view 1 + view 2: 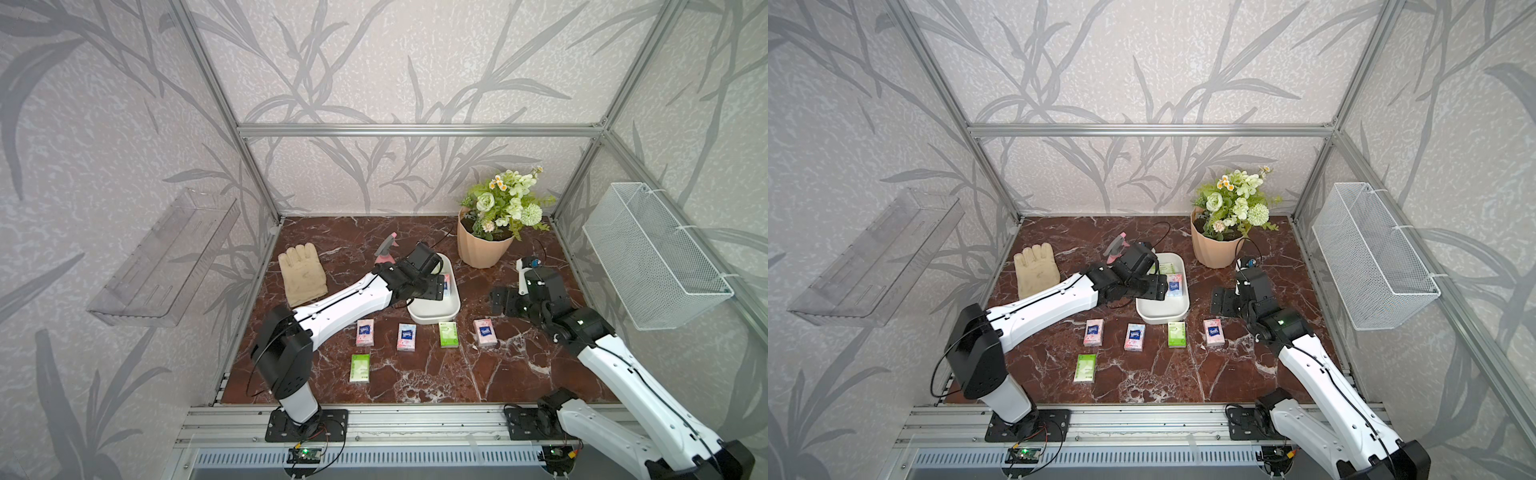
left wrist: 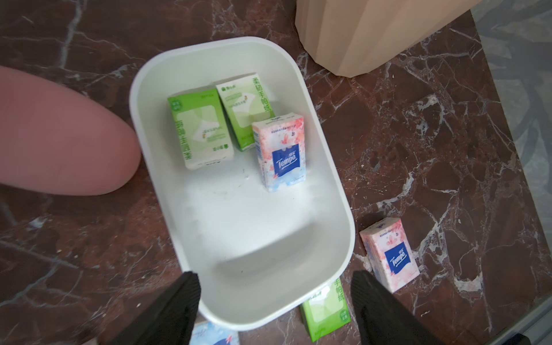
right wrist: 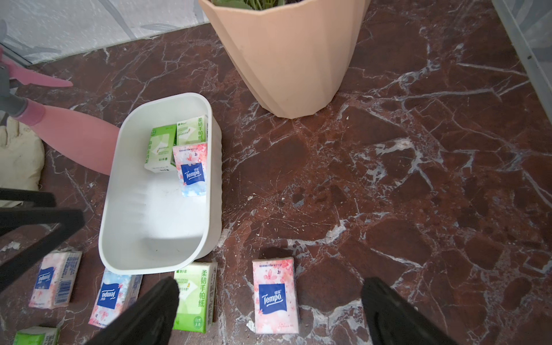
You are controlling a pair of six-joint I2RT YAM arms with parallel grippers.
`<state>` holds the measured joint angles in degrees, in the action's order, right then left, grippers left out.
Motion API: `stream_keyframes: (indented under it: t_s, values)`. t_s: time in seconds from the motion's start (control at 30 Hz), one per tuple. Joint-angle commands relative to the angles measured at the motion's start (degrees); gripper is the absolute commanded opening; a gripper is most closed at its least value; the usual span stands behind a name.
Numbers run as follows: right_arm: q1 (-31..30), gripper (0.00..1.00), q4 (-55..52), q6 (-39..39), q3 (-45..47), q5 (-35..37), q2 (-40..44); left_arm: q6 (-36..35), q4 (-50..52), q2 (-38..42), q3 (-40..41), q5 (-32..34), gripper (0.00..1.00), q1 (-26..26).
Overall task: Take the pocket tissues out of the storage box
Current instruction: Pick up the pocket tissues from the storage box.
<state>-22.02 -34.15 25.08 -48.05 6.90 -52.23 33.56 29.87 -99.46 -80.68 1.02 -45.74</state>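
Observation:
The white storage box (image 1: 432,312) sits mid-table. Inside it lie three pocket tissues: two green packets (image 2: 200,128) (image 2: 245,107) and a pink floral one (image 2: 280,152), all at the far end of the box (image 2: 239,227). Several more packets lie on the table in front, among them a pink one (image 1: 485,332) and a green one (image 1: 360,368). My left gripper (image 2: 276,280) hovers open over the box's near end, holding nothing. My right gripper (image 3: 270,286) stands open to the right of the box, above a pink packet (image 3: 276,295) on the table.
A peach flower pot (image 1: 484,245) stands behind the box on the right. A pink spray bottle (image 1: 388,249) and a cream glove (image 1: 302,270) lie to the box's left. A wire basket (image 1: 656,253) hangs on the right wall and a clear shelf (image 1: 166,257) on the left wall.

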Motion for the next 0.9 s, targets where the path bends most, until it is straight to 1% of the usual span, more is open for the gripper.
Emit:
stream_keyframes:
  t_s: [0.0, 0.17, 0.3, 0.57, 0.67, 0.87]
  values:
    - [0.2, 0.99, 0.8, 1.3, -0.1, -0.6, 0.9, 1.7, -3.6, -4.7, -2.9, -4.4, 0.79, 1.2]
    - [0.2, 0.99, 1.0, 1.5, 0.6, -1.0, 1.7, 2.0, -6.4, -10.4, -3.4, -5.3, 0.74, 3.1]
    - [0.2, 0.99, 1.1, 1.1, 1.0, -0.9, 2.7, 1.7, -11.5, -13.6, -2.3, -9.5, 0.73, 4.8]
    - [0.2, 0.99, 0.7, -0.1, 1.3, 0.1, 4.2, 1.0, -16.6, -18.1, -2.0, -14.8, 0.71, 7.2]
    - [0.2, 0.99, 0.8, -0.6, 1.3, 0.4, 4.2, 0.9, -18.2, -19.3, -2.3, -17.2, 0.68, 7.6]
    - [0.1, 0.99, 0.7, -1.3, 1.2, 0.7, 3.6, 0.3, -19.1, -21.8, -4.1, -20.5, 0.66, 7.8]
